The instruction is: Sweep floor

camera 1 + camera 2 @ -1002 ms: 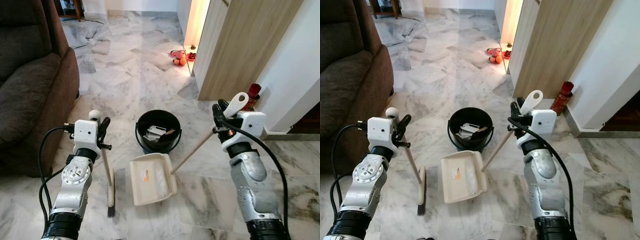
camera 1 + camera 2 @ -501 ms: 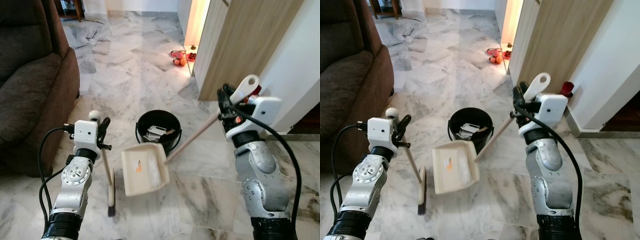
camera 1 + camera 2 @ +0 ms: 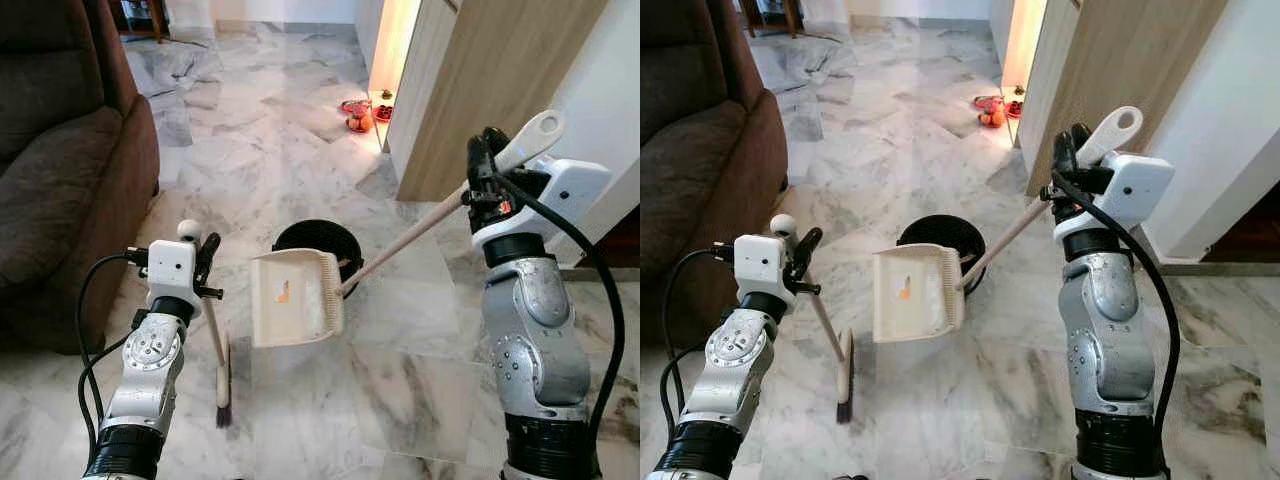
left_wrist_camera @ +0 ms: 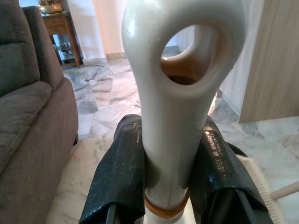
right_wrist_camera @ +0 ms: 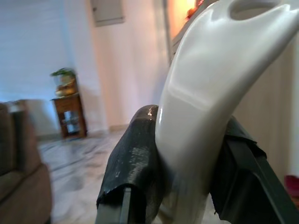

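My right gripper (image 3: 487, 160) is shut on the cream dustpan's long handle (image 3: 415, 233), holding the dustpan (image 3: 296, 297) tilted in the air just in front of the black bin (image 3: 324, 243). In the right wrist view the black fingers (image 5: 135, 158) clamp the white handle end (image 5: 205, 93). My left gripper (image 3: 205, 262) is shut on the broom handle (image 4: 175, 116); the broom (image 3: 222, 390) stands with its head on the marble floor, left of the dustpan.
A brown sofa (image 3: 60, 170) fills the left side. A wooden cabinet (image 3: 480, 80) and a white wall stand at the right. Small red items (image 3: 358, 112) lie on the floor far ahead. Open marble floor (image 3: 260, 150) stretches beyond the bin.
My right arm has raised the dustpan off the floor and swung it up in front of the bin, hiding the bin's contents. The left arm and broom have stayed put.
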Motion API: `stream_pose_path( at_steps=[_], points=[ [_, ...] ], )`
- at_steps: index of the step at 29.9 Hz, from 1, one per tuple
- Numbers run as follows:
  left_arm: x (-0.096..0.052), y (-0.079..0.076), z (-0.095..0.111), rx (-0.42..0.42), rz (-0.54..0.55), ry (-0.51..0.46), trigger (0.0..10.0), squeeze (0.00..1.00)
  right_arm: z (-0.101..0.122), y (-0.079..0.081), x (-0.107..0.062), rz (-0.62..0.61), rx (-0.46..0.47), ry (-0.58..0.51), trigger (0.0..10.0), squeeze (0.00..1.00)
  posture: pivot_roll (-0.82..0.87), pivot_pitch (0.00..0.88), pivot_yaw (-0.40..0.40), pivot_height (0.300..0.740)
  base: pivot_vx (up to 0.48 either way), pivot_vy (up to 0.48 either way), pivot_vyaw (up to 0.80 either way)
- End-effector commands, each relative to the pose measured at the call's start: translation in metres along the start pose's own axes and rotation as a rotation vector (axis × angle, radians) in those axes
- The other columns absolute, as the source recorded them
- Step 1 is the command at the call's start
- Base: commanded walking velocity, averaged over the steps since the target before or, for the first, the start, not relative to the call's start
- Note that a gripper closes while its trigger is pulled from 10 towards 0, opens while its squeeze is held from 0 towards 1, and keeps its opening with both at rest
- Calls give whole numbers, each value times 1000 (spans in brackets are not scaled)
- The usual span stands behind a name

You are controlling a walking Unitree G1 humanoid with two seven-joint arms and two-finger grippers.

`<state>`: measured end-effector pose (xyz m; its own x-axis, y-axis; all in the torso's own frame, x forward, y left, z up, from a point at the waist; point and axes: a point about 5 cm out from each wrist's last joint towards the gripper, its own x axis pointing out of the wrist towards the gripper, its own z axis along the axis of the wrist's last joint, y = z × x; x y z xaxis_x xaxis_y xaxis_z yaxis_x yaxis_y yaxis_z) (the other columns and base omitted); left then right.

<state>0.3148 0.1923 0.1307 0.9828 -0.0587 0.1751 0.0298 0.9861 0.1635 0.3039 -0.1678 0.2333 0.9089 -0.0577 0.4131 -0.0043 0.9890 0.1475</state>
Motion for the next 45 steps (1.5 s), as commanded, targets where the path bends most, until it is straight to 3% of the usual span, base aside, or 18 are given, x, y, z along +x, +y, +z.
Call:
stream_pose_path(
  at_steps=[1, 19, 37, 45],
  points=[
    [2, -2, 7, 32, -14, -40, 10000, 0, 17, -4, 4, -54, 9, -105, 10000, 0, -25, 86, -53, 740, 0, 0, 0],
    [1, 2, 9, 44, 12, -55, 10000, 0, 11, 8, 8, -60, 0, -119, 10000, 0, -19, 103, -52, 740, 0, 0, 0],
    [2, 4, 11, 59, 27, -69, 10000, 0, 20, 17, 12, -28, 7, -168, 10000, 0, -19, 104, -50, 740, 0, 0, 0],
    [2, 5, 11, 64, 36, -74, 10000, 0, 20, 17, 12, -22, 9, -165, 10000, 0, -20, 103, -51, 740, 264, 0, 0]
  ],
)
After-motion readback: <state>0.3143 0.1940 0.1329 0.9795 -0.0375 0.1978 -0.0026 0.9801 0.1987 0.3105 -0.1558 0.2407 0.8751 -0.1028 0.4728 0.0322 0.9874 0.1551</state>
